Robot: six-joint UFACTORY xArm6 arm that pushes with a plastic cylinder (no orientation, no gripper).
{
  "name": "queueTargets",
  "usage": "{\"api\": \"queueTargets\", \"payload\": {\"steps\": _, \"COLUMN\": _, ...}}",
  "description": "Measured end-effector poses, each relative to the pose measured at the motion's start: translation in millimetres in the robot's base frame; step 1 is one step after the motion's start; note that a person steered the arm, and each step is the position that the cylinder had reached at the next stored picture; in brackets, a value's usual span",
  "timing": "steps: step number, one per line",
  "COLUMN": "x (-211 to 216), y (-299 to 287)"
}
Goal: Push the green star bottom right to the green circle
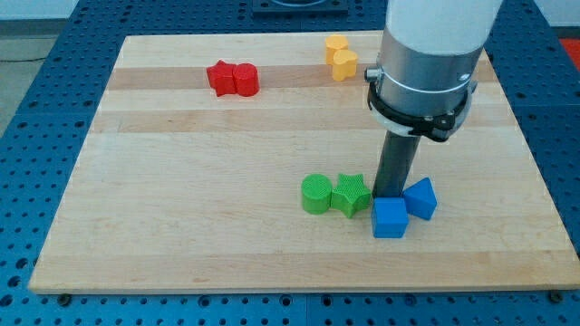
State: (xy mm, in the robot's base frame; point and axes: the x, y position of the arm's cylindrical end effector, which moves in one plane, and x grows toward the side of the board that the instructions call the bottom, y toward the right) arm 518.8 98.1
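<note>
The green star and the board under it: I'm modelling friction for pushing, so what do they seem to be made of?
The green star looks like matte plastic, possibly 3D-printed: fine ridges line its surface, with no shine. The board looks like pale wood in glued strips, with a smooth satin finish: grain and seams show. My tip stands just right of the star.

my tip: hidden behind blue cube | arm: top cut by view's top edge

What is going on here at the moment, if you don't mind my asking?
I am an arm with a rod, pushing blocks on a wooden board. My tip sits right of the green star, behind the blue cube. The star touches the green circle on its right, not yet lower right.
</note>
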Motion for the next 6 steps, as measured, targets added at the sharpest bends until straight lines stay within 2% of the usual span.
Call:
{"api": "queueTargets", "payload": {"steps": 4, "x": 0.0, "y": -88.5}}
{"api": "queueTargets", "payload": {"steps": 5, "x": 3.3, "y": -94.2}}
{"api": "queueTargets", "payload": {"steps": 6, "x": 33.5, "y": -86.6}}
